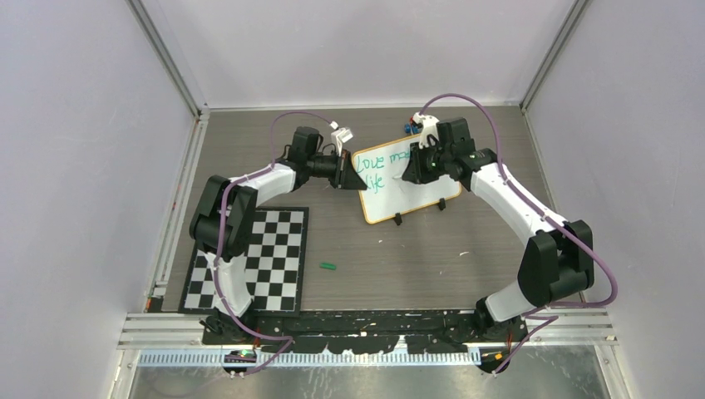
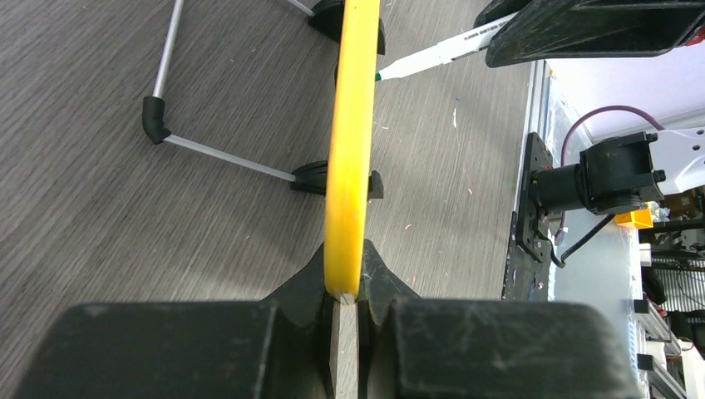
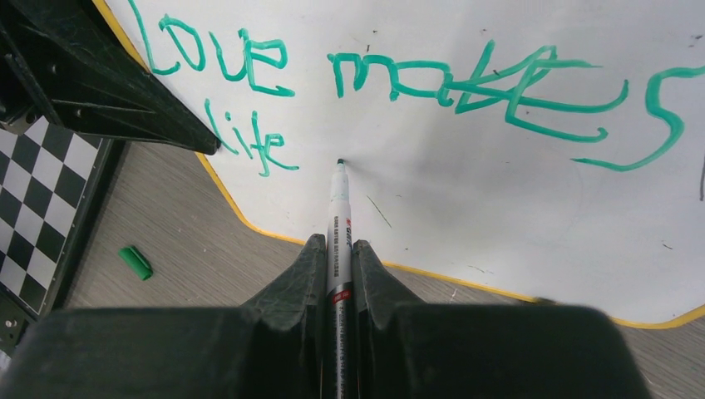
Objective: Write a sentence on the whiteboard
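The whiteboard (image 1: 416, 195) stands tilted on its black feet mid-table. Its yellow frame edge (image 2: 349, 150) runs up the left wrist view. My left gripper (image 2: 347, 283) is shut on the board's left edge; in the top view the left gripper (image 1: 349, 176) is at that edge. My right gripper (image 3: 337, 249) is shut on a white marker (image 3: 338, 229), its green tip at the board surface just right of "life". In the top view the right gripper (image 1: 413, 170) is over the board. The sentence (image 3: 399, 79) reads "love makes" with "life" below it, in green.
A green marker cap lies on the table (image 1: 327, 267), also in the right wrist view (image 3: 135, 262). A black-and-white checkerboard mat (image 1: 258, 262) lies at the front left. The board's wire stand (image 2: 166, 116) sticks out behind it.
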